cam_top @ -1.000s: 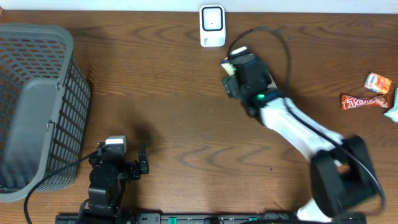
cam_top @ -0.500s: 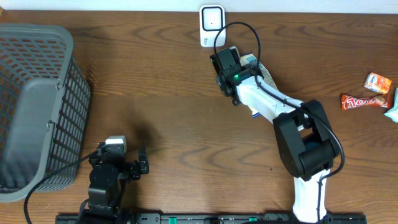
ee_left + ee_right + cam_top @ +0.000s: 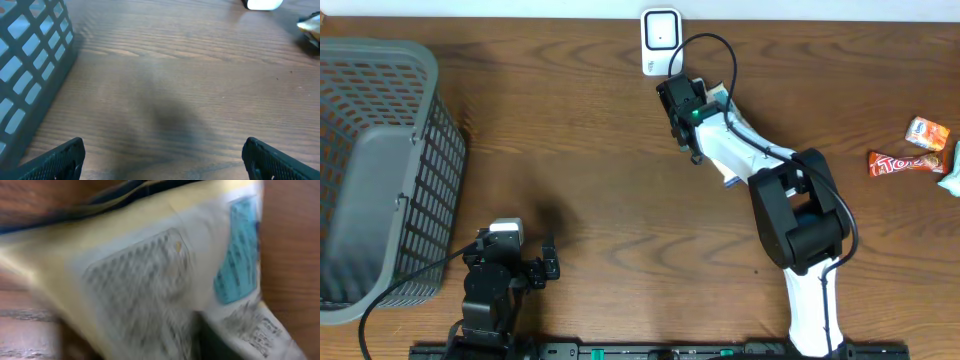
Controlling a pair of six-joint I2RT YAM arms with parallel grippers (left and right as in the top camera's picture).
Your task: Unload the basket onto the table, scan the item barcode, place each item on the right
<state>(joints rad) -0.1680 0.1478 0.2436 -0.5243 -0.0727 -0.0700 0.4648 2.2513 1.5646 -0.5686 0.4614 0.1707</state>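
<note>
The item is a pale yellow snack packet [image 3: 150,275] with a grey print panel and a teal patch. It fills the right wrist view, blurred and very close, and covers all but a dark fingertip. From overhead only a corner of the packet [image 3: 722,94] shows beside my right gripper [image 3: 682,108], which sits just below the white barcode scanner [image 3: 661,41] at the table's far edge. The jaws are closing on the packet. My left gripper [image 3: 548,268] rests near the front edge, open over bare wood [image 3: 165,160], far from the packet.
A grey mesh basket [image 3: 380,170] stands at the left, and its wall [image 3: 30,65] shows beside the left gripper. At the far right lie a red candy bar [image 3: 905,162], a small orange packet [image 3: 928,132] and a teal wrapper [image 3: 953,168].
The right arm swung left and toward the scanner, folding its elbow inward, and its jaws came down onto the packet. The left arm has stayed still.
</note>
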